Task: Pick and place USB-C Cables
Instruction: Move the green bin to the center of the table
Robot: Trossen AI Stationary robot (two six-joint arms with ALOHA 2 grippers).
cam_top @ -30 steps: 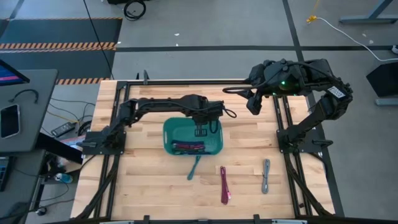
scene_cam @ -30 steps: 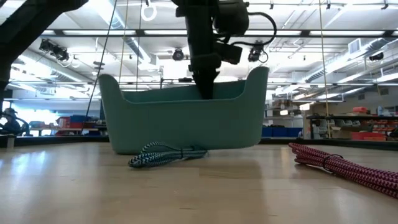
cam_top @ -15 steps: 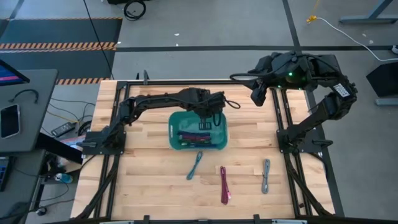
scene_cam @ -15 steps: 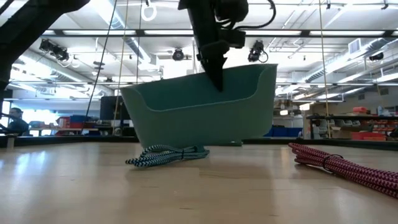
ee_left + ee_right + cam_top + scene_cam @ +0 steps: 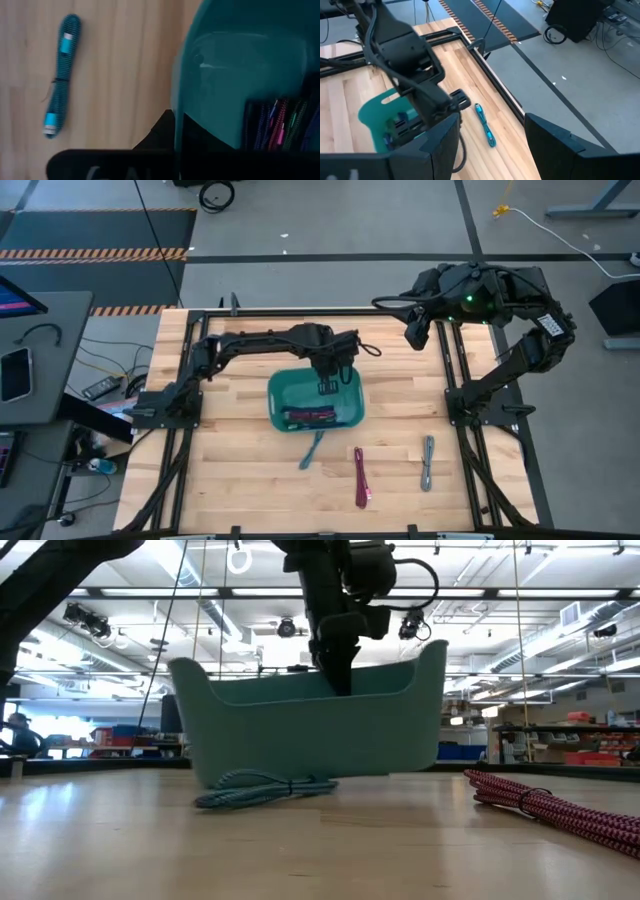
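Several cables [image 5: 312, 416] lie bundled in the green bin [image 5: 282, 390]; four more rest on the table [image 5: 220, 470]: a teal one [image 5: 312, 450] touching the bin's near edge, another teal one behind the bin, a magenta one [image 5: 360, 477] and a grey one [image 5: 428, 463] further right. The left gripper [image 5: 327, 385] is clamped shut on the bin's far wall. Over the last second the bin tipped, slid, and is still tilted, likely repositioning it. The right gripper [image 5: 415, 332] hangs partly open and empty, raised above the table's far right edge.

Pale planked wood table [image 5: 240, 470], smooth with a soft sheen. Teal bin [image 5: 300, 735] of smooth matt plastic. Cyan cable [image 5: 59, 75] and magenta cable [image 5: 545, 805] sheathed in braided, woven cloth.
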